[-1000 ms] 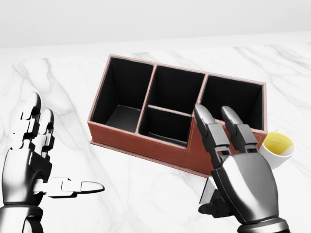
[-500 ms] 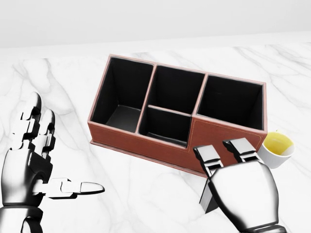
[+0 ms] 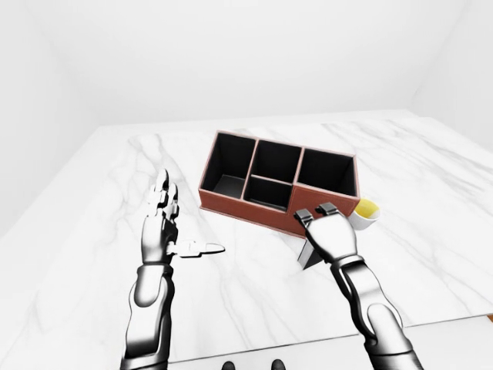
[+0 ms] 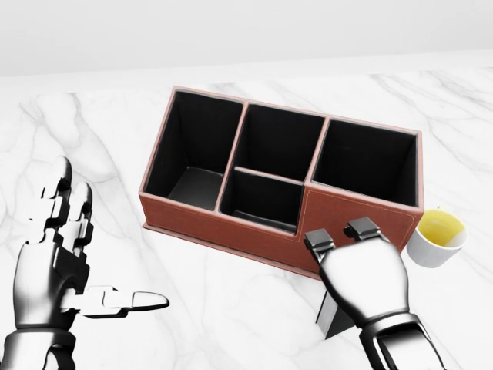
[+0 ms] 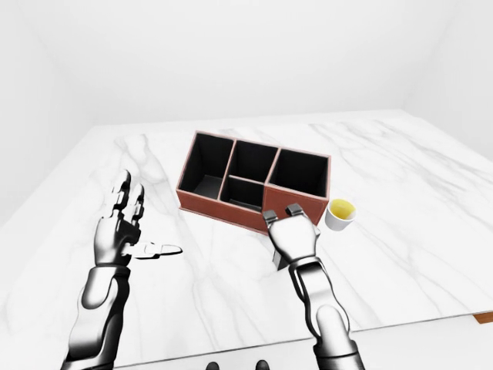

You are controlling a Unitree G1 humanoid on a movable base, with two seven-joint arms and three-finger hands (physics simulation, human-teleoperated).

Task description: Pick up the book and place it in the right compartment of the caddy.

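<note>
We see only a dark corner and pale edge of the book [image 4: 333, 312], which stands on the marble table [image 4: 231, 308] just below the caddy [image 4: 282, 176]; our right hand [image 4: 362, 274] covers the rest, fingers curled down over it, apparently to grasp it, though we cannot tell whether the grip is firm. The right compartment sits empty above. Our left hand [image 4: 54, 262] waits spread wide, well apart. A cup [image 4: 437, 236] stands beside the caddy.
</note>
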